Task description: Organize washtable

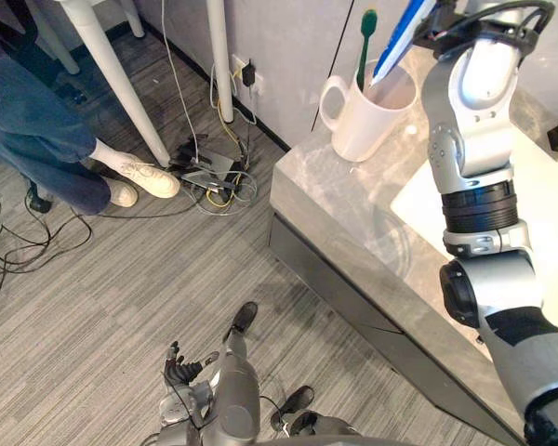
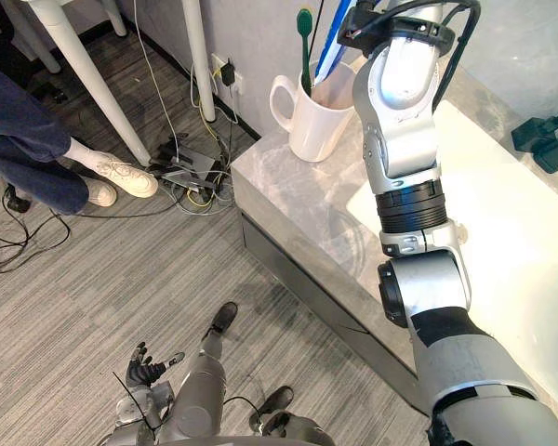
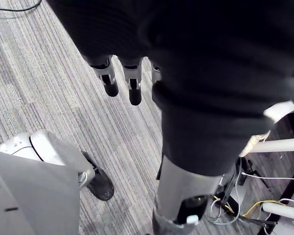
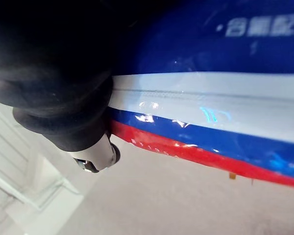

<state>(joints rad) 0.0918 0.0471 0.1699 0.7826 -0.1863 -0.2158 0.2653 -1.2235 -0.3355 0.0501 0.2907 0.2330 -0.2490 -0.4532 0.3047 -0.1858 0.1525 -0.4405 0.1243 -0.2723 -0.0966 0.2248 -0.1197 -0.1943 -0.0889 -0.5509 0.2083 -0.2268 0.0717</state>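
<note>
1. My right hand (image 4: pixel 59 98) is clamped on the tube (image 1: pixel 397 37), with a fingertip (image 4: pixel 95 159) curled at its red edge.
2. The tube tilts, and its lower end is inside the mug (image 1: pixel 367 116).
3. A green toothbrush (image 1: pixel 367 20) stands in the same mug.
4. The mug sits near the washtable's (image 1: pixel 335 204) far corner.
5. My left hand (image 3: pixel 134 88) hangs low over the floor (image 1: pixel 93 307), its fingers relaxed and apart, holding nothing.
</note>
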